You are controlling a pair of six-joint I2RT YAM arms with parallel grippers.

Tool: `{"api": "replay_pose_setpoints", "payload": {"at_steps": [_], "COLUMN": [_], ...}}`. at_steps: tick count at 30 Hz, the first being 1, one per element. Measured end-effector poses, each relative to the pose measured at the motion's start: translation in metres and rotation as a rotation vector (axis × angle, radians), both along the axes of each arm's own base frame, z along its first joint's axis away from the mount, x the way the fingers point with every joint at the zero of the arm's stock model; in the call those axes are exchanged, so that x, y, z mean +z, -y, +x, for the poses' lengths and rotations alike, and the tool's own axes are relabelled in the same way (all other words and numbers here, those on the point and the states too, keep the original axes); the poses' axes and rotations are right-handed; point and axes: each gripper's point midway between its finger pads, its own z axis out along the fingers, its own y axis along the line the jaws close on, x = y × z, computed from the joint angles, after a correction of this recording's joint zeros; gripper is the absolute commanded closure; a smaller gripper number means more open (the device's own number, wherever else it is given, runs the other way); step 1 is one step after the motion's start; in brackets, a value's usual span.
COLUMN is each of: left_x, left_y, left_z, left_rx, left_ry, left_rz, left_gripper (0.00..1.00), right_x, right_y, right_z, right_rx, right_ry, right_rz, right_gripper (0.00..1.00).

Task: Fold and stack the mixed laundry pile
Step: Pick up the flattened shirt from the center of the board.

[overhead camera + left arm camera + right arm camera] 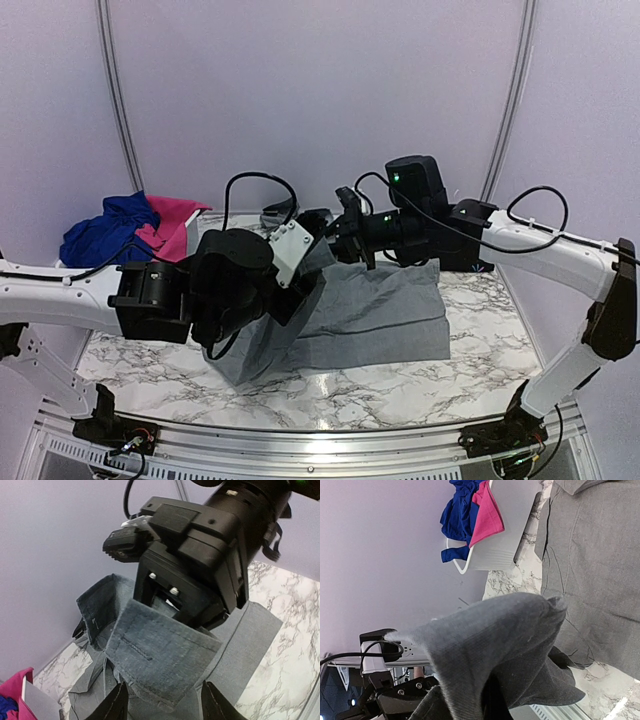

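**Laundry pile (110,238) update: grey shirt is up now, mid-fold**

So the grey shirt (380,315) is the one I'm working on. It lies across the middle of the marble table (480,345), with its flat part running out toward 3 o'clock. My right gripper (343,228) is clenched on a bunch of it near the shirt's 12 o'clock edge and holds that part up off the table.

My left gripper (166,701) sits just under it. The fingers stand apart on either side of a hanging flap (160,655) of the shirt, and I don't see them pinching it yet.

More of the laundry, a blue piece (457,515) and a pink piece (487,512), is heaped in the white basket (505,545) at about 10 o'clock, well apart from the shirt.

My read is that this is the start of the fold, getting a second hold so the shirt can be pulled straight. Next I'd want the left fingers to close on the flap alone, not on a double layer, and then both grippers to draw apart evenly so nothing twists.

Stuff I can't make out:
- In the top view my left arm (150,290) covers the shirt's 9 o'clock side.
- In the right wrist view cloth drapes right over my fingers, so the grip itself is hidden.
- I can't tell if the flap is a cuff or the button strip.
- A black folded garment at the back right of the table is partly hidden behind my right arm.
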Motion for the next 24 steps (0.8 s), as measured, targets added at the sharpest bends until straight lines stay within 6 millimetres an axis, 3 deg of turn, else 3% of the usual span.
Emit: {"api": "replay_pose_setpoints", "payload": {"at_steps": [4, 8, 12, 13, 16, 18, 21, 24], "left_x": [0.008, 0.015, 0.016, 0.016, 0.016, 0.018, 0.026, 0.04], "left_y": [-0.001, 0.001, 0.002, 0.002, 0.004, 0.005, 0.005, 0.004], "left_z": [0.006, 0.011, 0.013, 0.013, 0.012, 0.009, -0.001, -0.023], "left_rx": [0.037, 0.054, 0.052, 0.047, 0.027, 0.004, -0.071, -0.205], "left_ry": [0.032, 0.058, 0.06, 0.057, 0.046, 0.037, 0.01, -0.048], "left_rz": [0.006, 0.017, 0.019, 0.016, 0.011, 0.0, -0.03, -0.076], "left_gripper": [0.68, 1.0, 1.0, 1.0, 1.0, 1.0, 1.0, 1.0], "right_x": [0.002, 0.004, 0.003, 0.003, 0.0, -0.005, -0.009, -0.009], "right_y": [-0.001, -0.004, -0.004, -0.003, 0.0, 0.003, 0.012, 0.039], "right_z": [0.0, 0.0, 0.001, 0.002, 0.006, 0.01, 0.017, 0.032], "right_rx": [0.006, 0.013, 0.015, 0.014, -0.001, -0.008, -0.004, -0.029], "right_ry": [-0.007, -0.011, -0.017, -0.02, -0.039, -0.043, -0.002, 0.085], "right_rz": [0.013, 0.027, 0.029, 0.033, 0.044, 0.037, 0.016, -0.028], "right_gripper": [1.0, 1.0, 1.0, 0.94, 0.61, 0.44, 0.36, 0.27]}}
